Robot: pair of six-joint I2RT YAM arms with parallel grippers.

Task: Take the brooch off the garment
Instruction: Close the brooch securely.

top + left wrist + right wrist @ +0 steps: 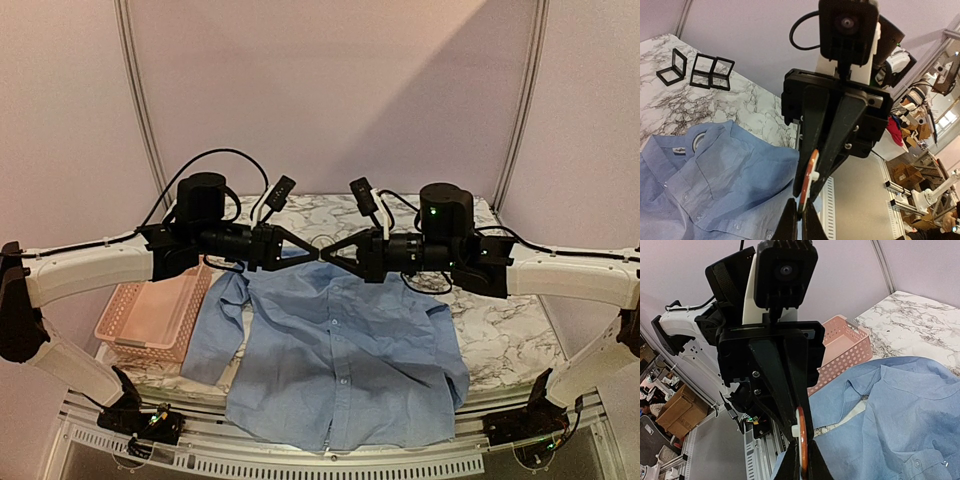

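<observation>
The brooch [811, 176] is a flat orange and white disc seen edge-on, with a small white peg on one face. It hangs in the air above the garment [340, 350], a light blue buttoned shirt spread flat on the table. My left gripper [801, 221] is shut on the disc's lower edge. My right gripper [803, 466] pinches the same brooch [802, 439] from the opposite side. In the top view the two sets of fingertips meet over the collar, left gripper [312, 252] against right gripper [333, 254]. The shirt [715, 175] lies below, apart from the disc.
A pink perforated basket [150, 315] stands at the shirt's left sleeve and also shows as the basket [840, 347] behind the left arm. Several small black open frames [695, 70] stand on the marble table [500, 330] at the back.
</observation>
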